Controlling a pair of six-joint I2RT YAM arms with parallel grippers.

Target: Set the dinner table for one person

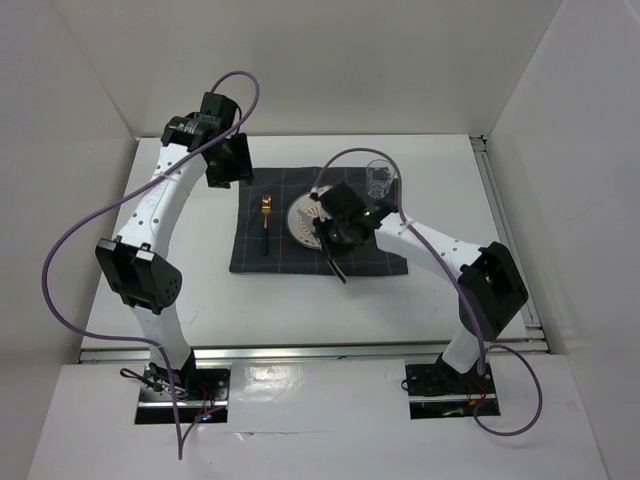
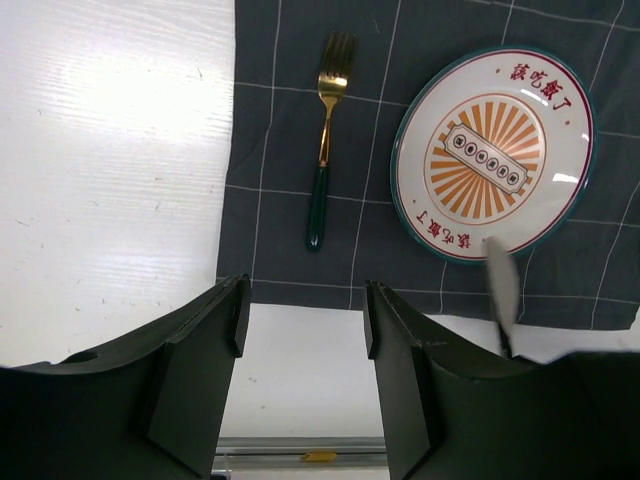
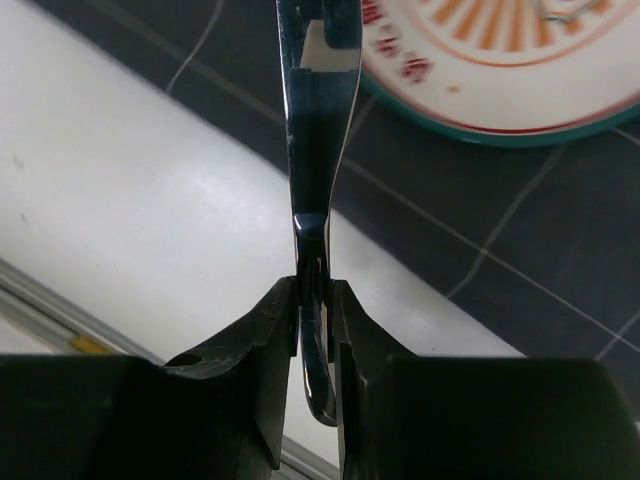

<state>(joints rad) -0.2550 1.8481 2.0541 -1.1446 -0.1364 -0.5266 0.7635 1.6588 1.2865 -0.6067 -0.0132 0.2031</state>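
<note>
Right tool (image 3: 315, 288) pinched shut on shiny utensil (image 3: 318, 150)
Held low over white surface (image 3: 130, 200) near plate (image 3: 520, 90); left tool (image 2: 305, 300) spread, raised.

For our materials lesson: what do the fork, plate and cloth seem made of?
Gold fork with dark green handle: shiny metal head; handle glossy, perhaps resin or enamel. Round white plate with orange sunburst: likely glazed ceramic, given bright reflections. Dark grey grid-lined cloth: matte woven fabric, soft uneven edge.

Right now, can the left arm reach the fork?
Probably yes: the left gripper is open, the fork lies uncovered on the cloth, and the right gripper holds a knife by the plate.
</note>
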